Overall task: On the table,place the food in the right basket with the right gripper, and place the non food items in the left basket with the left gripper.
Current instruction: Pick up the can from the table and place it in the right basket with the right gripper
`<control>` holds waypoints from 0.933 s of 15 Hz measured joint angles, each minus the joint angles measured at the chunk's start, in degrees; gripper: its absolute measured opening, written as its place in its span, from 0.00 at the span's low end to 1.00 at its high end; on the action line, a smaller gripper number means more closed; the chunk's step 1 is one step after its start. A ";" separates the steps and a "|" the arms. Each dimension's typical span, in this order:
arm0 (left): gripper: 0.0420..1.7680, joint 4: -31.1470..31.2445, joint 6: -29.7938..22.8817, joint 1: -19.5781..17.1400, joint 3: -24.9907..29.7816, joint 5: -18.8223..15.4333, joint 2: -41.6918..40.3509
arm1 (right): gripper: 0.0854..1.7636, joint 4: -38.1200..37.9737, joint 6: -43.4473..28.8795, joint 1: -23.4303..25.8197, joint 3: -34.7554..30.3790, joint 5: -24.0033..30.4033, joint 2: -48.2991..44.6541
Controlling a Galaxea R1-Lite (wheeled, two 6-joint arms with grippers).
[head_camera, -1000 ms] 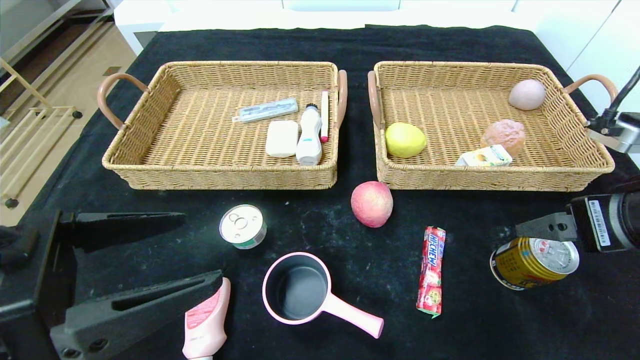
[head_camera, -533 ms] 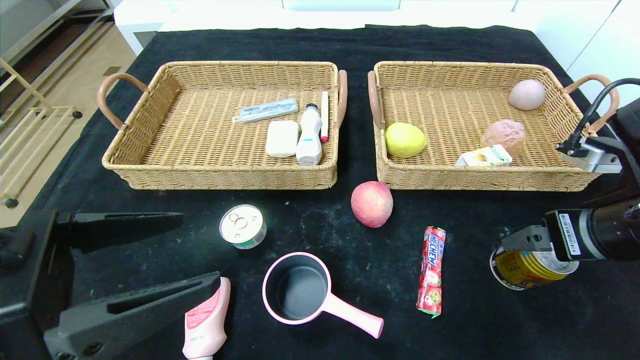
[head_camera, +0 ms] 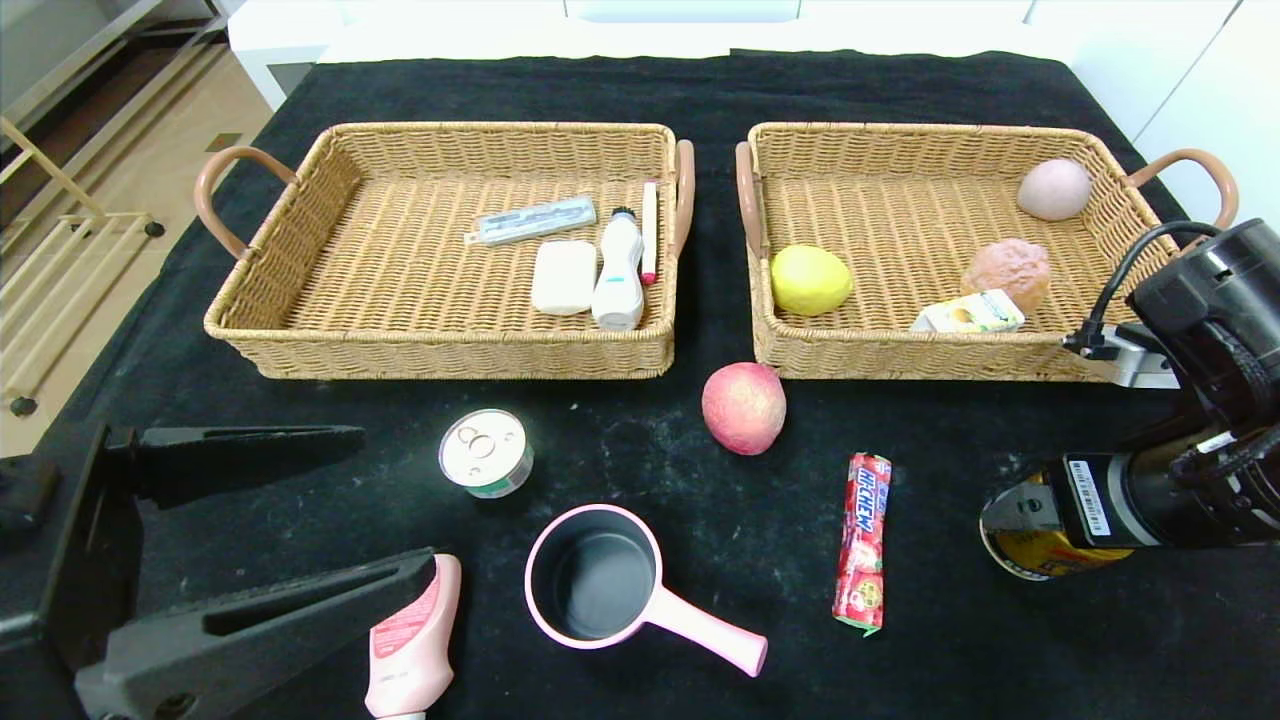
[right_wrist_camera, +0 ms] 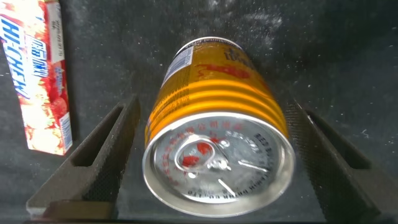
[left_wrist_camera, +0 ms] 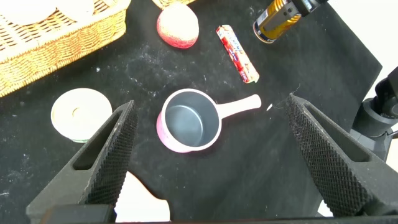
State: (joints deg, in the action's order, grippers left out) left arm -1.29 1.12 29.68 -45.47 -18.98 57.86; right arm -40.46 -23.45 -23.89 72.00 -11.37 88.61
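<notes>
A yellow can [head_camera: 1030,555] stands upright at the front right of the black table. My right gripper [head_camera: 1030,510] is open, with one finger on either side of the can [right_wrist_camera: 217,124]; the pads are not touching it. A Hi-Chew candy stick [head_camera: 864,540] lies to its left, and a peach [head_camera: 743,407] sits in front of the right basket [head_camera: 900,360]. My left gripper [head_camera: 395,500] is open and empty at the front left, above a pink bottle [head_camera: 410,640] and near a pink saucepan [head_camera: 600,590] and a small tin [head_camera: 485,452].
The left basket [head_camera: 300,330] holds a white soap bar, a white bottle, a pen and a flat pack. The right basket holds a lemon [head_camera: 810,280], a small carton [head_camera: 968,313] and two rounded foods. The table edge runs close on the right.
My right gripper has come down and to the left over the yellow can and now has a finger on each side of it. The left arm has barely moved.
</notes>
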 joint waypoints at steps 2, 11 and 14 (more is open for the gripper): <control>0.97 -0.02 0.11 0.02 -0.01 0.05 -0.23 | 0.97 0.06 -0.49 0.00 -0.01 -0.04 0.63; 0.97 0.00 0.77 0.02 0.00 0.18 -0.55 | 0.97 0.41 -1.84 0.09 0.02 -0.20 2.27; 0.97 0.02 0.80 0.02 0.09 0.18 -0.55 | 0.97 0.41 -1.79 0.11 0.07 -0.17 2.32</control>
State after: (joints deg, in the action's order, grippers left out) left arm -1.27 1.93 29.71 -45.39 -18.80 57.31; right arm -40.05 -25.25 -23.78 72.07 -11.54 90.93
